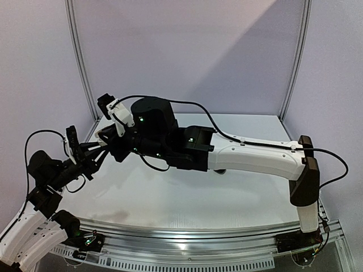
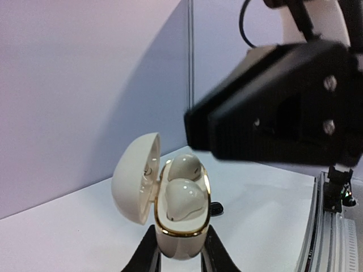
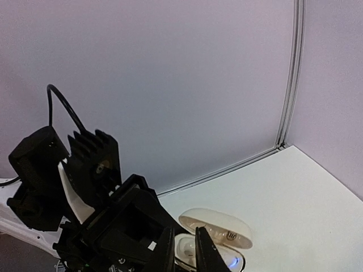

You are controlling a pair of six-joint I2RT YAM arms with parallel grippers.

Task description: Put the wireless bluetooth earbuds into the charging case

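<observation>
Left gripper [image 2: 181,256] clamps the open charging case [image 2: 180,238], white earbuds [image 2: 182,198] seated; right gripper [image 3: 184,249] at its 1 o'clock, near-closed, empty; seating judged done, lid-closing next.

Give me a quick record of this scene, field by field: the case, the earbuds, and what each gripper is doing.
case: cream, gold-rimmed charging case, upright
lid: lid swung open to one side
earbuds: two white earbuds seated in the case
left gripper: left gripper clamped on the case's lower body
right gripper: right gripper poised over the open case, fingers close together; grip unclear
</observation>
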